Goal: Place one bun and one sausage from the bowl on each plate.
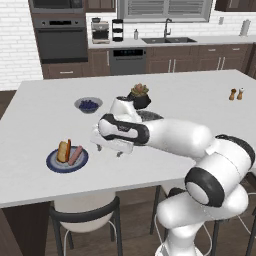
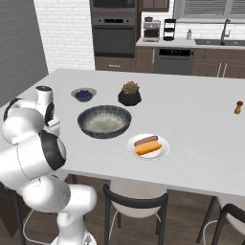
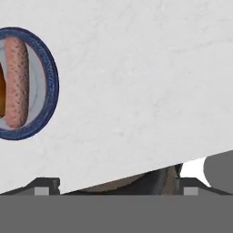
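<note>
I count 2 plates: the dark blue-rimmed round plate [image 1: 67, 160] and plain white round plate [image 2: 148, 146], each with 1 bun, 1 sausage (bowl [image 2: 104, 121] half-hidden by my arm); gripper [image 3: 113, 189] wide open, empty.

The arm hides most of the bowl [image 1: 150, 116]; the blue plate [image 3: 48, 77] is cut off.

This is a home kitchen, rendered rather than real: a broad white marble-look island counter [image 1: 190, 95] stands in front, with black-framed stools with pale seats [image 2: 136, 203] tucked under its near edge. Along the white brick back wall [image 1: 15, 40] run dark brown wooden cabinets [image 1: 200, 57], a built-in black and steel wall oven [image 1: 61, 37], a steel dishwasher [image 1: 127, 60], a sink with a tall dark tap [image 1: 167, 31] and a coffee machine [image 1: 100, 31].
</note>
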{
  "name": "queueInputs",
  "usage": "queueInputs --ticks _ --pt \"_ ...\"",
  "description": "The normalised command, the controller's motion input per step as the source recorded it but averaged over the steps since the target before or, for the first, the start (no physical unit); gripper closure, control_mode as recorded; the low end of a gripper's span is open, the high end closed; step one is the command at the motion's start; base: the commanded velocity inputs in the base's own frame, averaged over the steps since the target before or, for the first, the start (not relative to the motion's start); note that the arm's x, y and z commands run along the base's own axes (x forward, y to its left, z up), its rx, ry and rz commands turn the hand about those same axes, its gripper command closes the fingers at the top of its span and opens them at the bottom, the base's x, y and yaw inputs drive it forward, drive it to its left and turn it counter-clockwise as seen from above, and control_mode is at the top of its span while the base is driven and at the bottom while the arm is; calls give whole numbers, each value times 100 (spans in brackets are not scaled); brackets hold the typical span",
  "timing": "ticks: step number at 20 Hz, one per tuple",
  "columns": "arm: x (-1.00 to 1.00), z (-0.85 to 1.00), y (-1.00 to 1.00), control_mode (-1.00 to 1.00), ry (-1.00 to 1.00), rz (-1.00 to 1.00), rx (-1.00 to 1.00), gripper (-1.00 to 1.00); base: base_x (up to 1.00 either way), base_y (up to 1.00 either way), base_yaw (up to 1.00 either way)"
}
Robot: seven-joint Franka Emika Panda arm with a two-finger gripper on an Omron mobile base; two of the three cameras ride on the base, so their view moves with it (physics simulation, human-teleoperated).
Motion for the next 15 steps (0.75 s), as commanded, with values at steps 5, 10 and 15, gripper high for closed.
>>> queueInputs --ticks 5,10,15 --pt "-96 74 -50 -100 -9 0 12 -100 0 0 0" --pt "-86 100 -56 -100 -17 0 4 -100 0 0 0" --pt "-74 100 -55 -100 -26 0 0 -100 0 0 0"
